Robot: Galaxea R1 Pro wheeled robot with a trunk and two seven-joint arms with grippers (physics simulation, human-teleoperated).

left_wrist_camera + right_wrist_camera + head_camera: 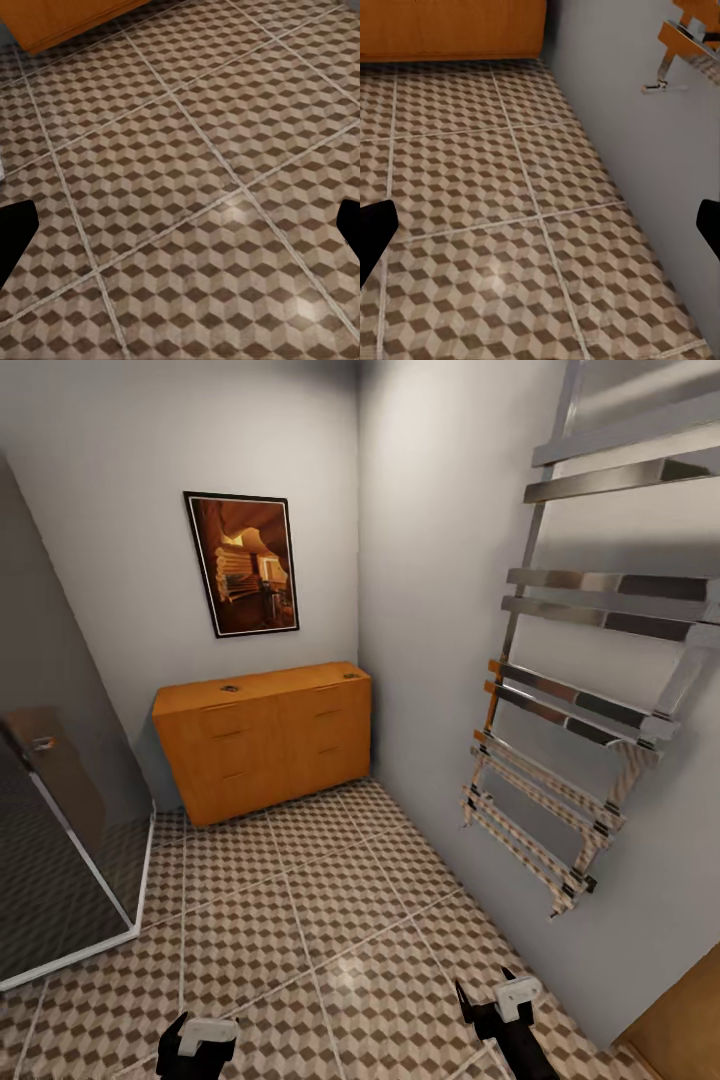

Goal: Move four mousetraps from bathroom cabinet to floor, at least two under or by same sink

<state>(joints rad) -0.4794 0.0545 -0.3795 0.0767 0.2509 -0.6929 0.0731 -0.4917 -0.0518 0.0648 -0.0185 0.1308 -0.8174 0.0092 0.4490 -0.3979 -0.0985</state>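
The orange-tan cabinet [262, 740] stands against the far wall in the corner, drawers closed; its lower edge also shows in the left wrist view [67, 19] and right wrist view [450, 30]. Two small flat items [229, 687] [350, 676] lie on its top, too small to tell whether they are mousetraps. The cube-patterned bathroom floor [330, 900] stretches between me and the cabinet. My left gripper [197, 1050] and right gripper [487, 992] hang low over the tiles, both open and empty, as the wrist views confirm [180, 229] [540, 229]. The bathroom sink is out of view.
A glass shower enclosure [60, 840] takes up the left side. On the right wall [450, 660] hangs a chrome towel rail [580, 740] that juts into the room. A framed picture [243, 563] hangs above the cabinet. A wooden panel [685, 1020] shows at the bottom right.
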